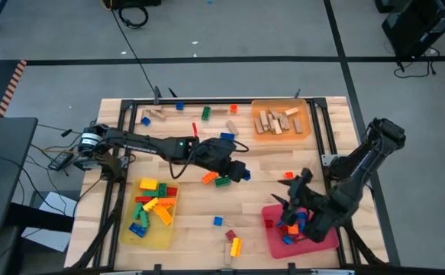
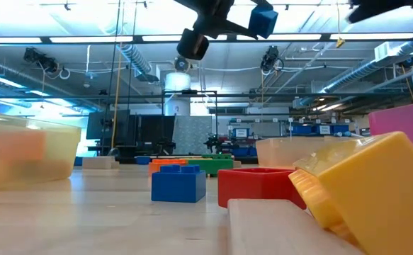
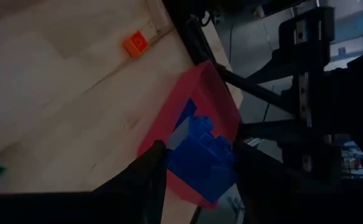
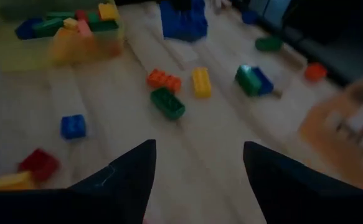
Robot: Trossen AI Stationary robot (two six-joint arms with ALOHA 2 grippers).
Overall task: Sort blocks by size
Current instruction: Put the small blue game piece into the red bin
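Blocks, sorted in part. Left gripper (image 1: 241, 173) clamps a blue block (image 3: 201, 149) above mid-table. Right gripper (image 1: 289, 205), fingers apart and empty, hangs over the red tray (image 1: 325, 241) of small blocks. Farther: yellow tray (image 1: 140, 234), mixed bricks; orange tray (image 1: 304, 131), wooden pieces.

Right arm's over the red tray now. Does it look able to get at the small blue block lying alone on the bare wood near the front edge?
Probably yes. The right hand is open and empty above the red tray, and the blue block lies on open wood with nothing beside it. The left hand, holding its own blue brick, is off that path.
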